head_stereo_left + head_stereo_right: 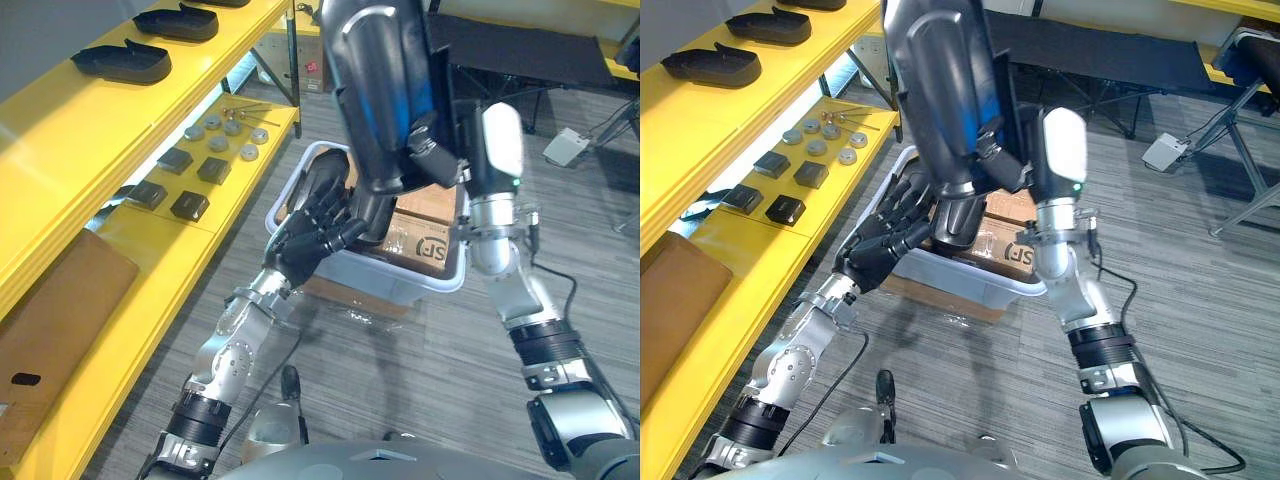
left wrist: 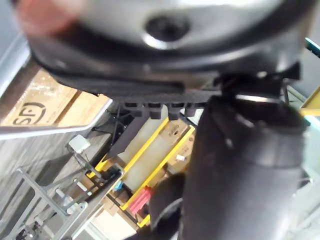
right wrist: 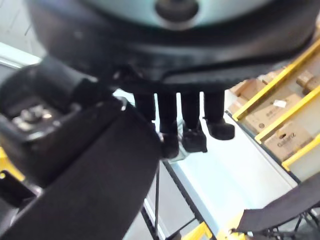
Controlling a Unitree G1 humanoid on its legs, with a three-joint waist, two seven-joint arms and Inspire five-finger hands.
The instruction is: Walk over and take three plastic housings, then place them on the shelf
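1. The left robot hand point(image 1: 305, 235) sits at the centre of the frame, fingers spread open below the lower end of a large glossy black plastic housing point(image 1: 385, 90), not yet grasping it.
2. The right robot hand point(image 1: 440, 155) clamps the housing's right edge at centre right, fingers bent over it.
3. The plastic housing stands nearly upright in the air between both hands, filling the upper centre.
4. Directly behind and below it a pale bin point(image 1: 420, 283) rests on the floor, with a cardboard box point(image 1: 425, 240) inside.
5. A yellow shelf point(image 1: 90, 130) runs along the left side; three other housings point(image 1: 125, 62) lie on its upper level, upper left.
6. On the lower level lie grey discs point(image 1: 218, 143), small black blocks point(image 1: 190, 205) and a brown sheet point(image 1: 50, 300).
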